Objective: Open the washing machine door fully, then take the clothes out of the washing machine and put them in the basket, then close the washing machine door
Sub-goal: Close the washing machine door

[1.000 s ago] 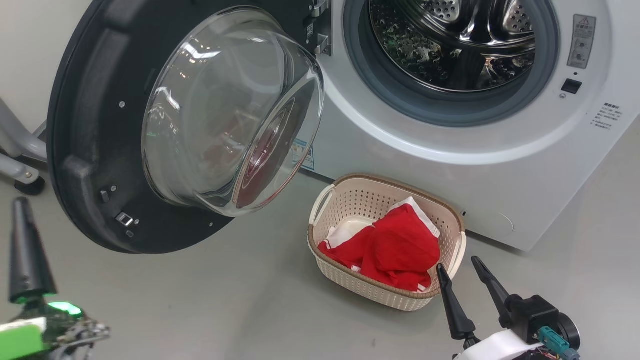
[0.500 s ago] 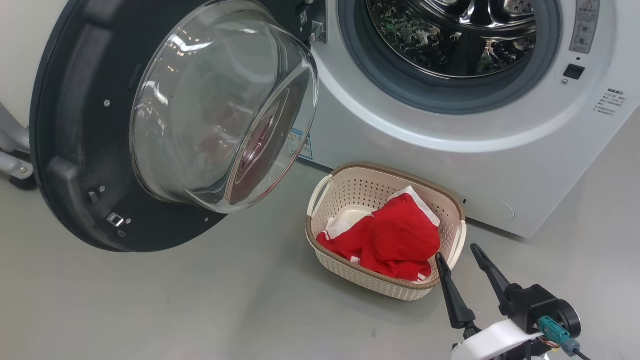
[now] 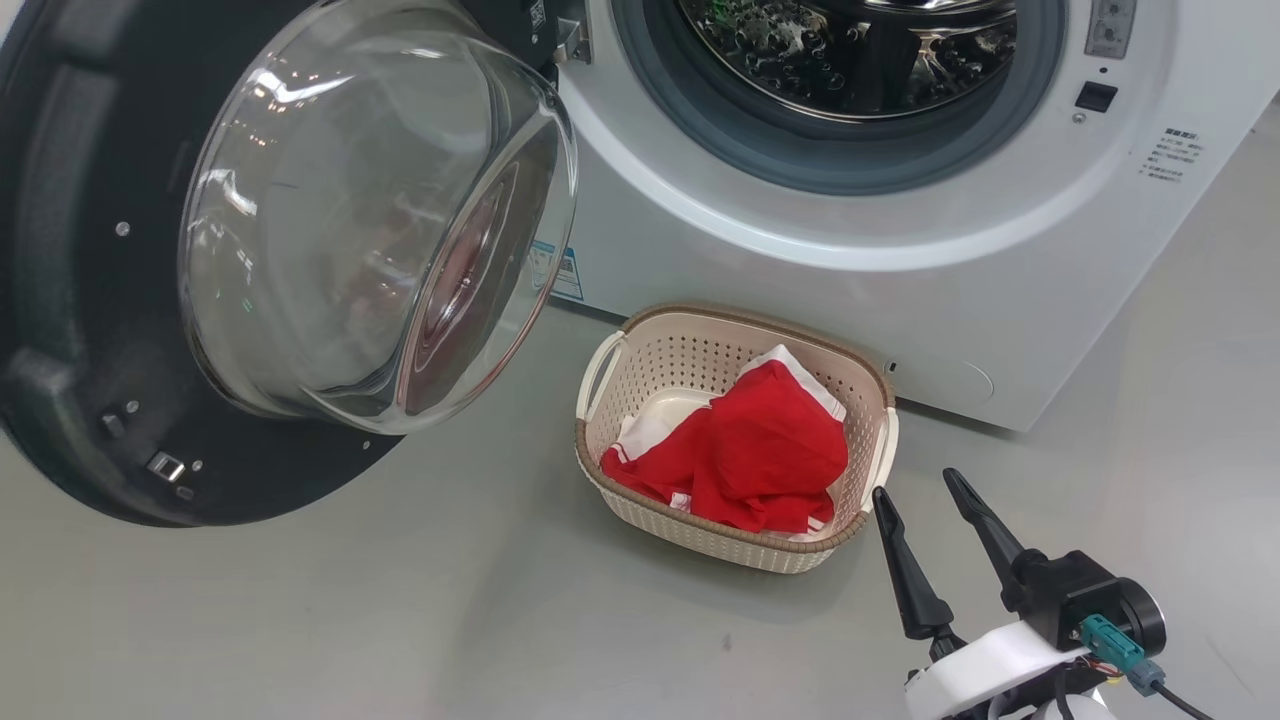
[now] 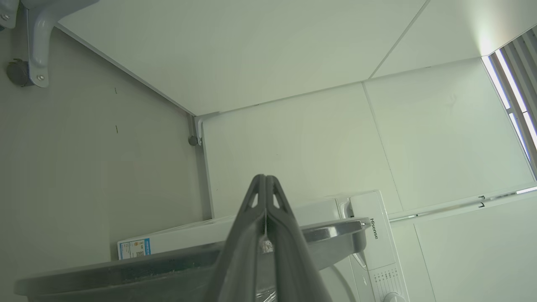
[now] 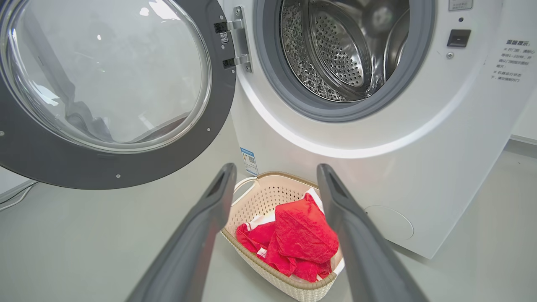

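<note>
- Head view: the right gripper [image 3: 915, 482] sits low over the grey floor [image 3: 400, 620], its two dark tapered fingers spread apart and holding nothing.
- Just ahead of its fingertips and slightly to their left stands the basket [image 3: 700, 540], cream perforated plastic with a brown woven-look rim. Its long axis, handle to handle, runs along the front of the washing machine [image 3: 800, 260].
- The clothes [image 3: 760, 450] lie crumpled inside the basket, matte red with white trim bands.
- Far to the gripper's left, the washing machine door [image 3: 60, 300] is swung wide open. Its clear glass bowl [image 3: 370, 210] bulges toward the gripper's side.
- Beyond the basket, a grey rubber gasket [image 3: 740, 150] rings the shiny perforated drum [image 3: 850, 50].
- Left wrist view: the left gripper [image 4: 265, 180] is closed, its fingers pressed flat together on nothing. The door's rim shows edge-on behind them as a smooth grey band, with the machine's white body beyond.
- Right wrist view: the basket and clothes sit between the parted fingers, slightly below the tips. The drum mouth faces the gripper, above and ahead.
</note>
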Robot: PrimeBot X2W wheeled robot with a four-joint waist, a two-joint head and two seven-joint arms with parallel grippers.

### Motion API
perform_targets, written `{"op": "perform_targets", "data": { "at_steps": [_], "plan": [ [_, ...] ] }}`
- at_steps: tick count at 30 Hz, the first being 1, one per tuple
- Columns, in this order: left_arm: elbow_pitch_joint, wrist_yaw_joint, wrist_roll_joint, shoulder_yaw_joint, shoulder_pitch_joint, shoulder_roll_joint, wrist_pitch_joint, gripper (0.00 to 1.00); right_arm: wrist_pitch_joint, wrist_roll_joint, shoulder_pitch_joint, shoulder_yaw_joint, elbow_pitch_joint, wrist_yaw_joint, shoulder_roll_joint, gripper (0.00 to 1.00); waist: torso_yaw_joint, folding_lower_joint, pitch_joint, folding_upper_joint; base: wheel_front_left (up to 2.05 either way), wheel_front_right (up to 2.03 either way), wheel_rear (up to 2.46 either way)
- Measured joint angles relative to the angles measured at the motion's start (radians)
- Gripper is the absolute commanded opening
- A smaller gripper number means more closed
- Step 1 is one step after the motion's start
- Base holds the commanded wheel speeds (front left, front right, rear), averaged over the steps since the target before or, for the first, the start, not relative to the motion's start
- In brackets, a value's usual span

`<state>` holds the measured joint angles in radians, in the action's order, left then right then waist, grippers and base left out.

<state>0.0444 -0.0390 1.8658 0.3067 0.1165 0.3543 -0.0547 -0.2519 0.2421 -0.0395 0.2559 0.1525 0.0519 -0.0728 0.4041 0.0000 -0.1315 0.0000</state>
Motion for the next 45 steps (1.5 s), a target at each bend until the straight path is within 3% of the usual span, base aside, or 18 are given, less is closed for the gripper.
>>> {"op": "perform_targets", "data": {
  "at_steps": [10,22,30,45],
  "plan": [
    [0.067,0.003,0.001,-0.042,0.036,0.010,-0.061,0.00,0.000,0.000,0.013,-0.001,0.000,0.003,-0.003,1.00,-0.034,-0.0001,-0.020,0.0000,0.00,0.00,0.00],
    [0.124,0.046,0.035,-0.081,0.059,0.020,-0.149,0.00,0.000,0.000,0.014,-0.015,0.000,0.002,-0.007,1.00,-0.042,0.0000,-0.027,0.0000,0.00,0.00,0.00],
    [0.133,0.090,0.072,-0.101,0.059,0.030,-0.248,0.00,0.000,0.000,0.015,-0.018,0.000,0.001,-0.008,1.00,-0.042,0.0000,-0.026,0.0000,0.00,0.00,0.00],
    [0.081,0.129,0.180,-0.150,0.026,0.027,-0.450,0.00,0.000,0.001,0.016,-0.023,0.004,-0.002,-0.008,1.00,-0.045,0.0000,-0.021,0.0000,0.00,0.00,0.00]
  ]
}}
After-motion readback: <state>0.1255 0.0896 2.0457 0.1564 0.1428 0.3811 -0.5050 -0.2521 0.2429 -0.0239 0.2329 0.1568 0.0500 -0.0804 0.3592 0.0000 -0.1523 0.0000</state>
